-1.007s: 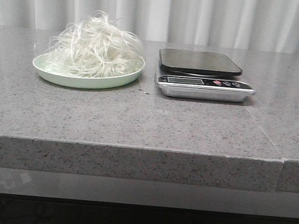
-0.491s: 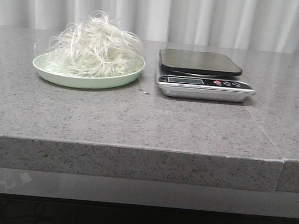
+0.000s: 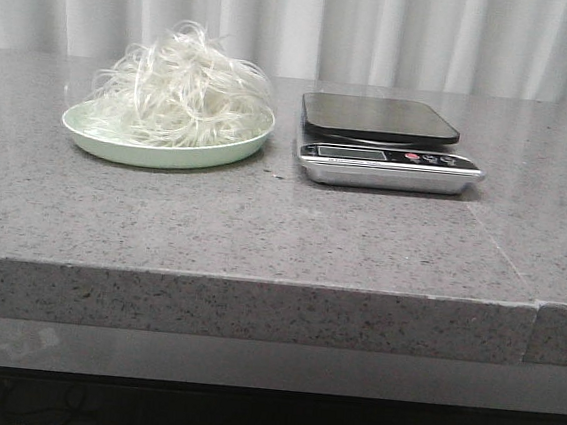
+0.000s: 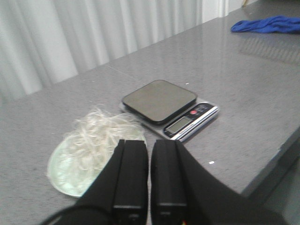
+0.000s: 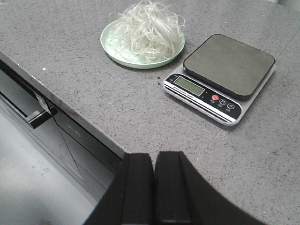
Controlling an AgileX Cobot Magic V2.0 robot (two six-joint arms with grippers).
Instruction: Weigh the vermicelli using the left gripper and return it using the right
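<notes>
The vermicelli, a fluffy off-white tangle, is heaped on a pale green plate at the left of the grey counter. To its right stands a silver scale whose black platform is bare. Neither gripper shows in the front view. In the left wrist view my left gripper hovers shut and holds nothing, short of the vermicelli and the scale. My right gripper is also shut with nothing in it, back over the counter's front edge, well away from the vermicelli and the scale.
A blue cloth lies far off on the counter. The counter's front edge drops to dark cabinet fronts with a handle. White curtains hang behind the counter.
</notes>
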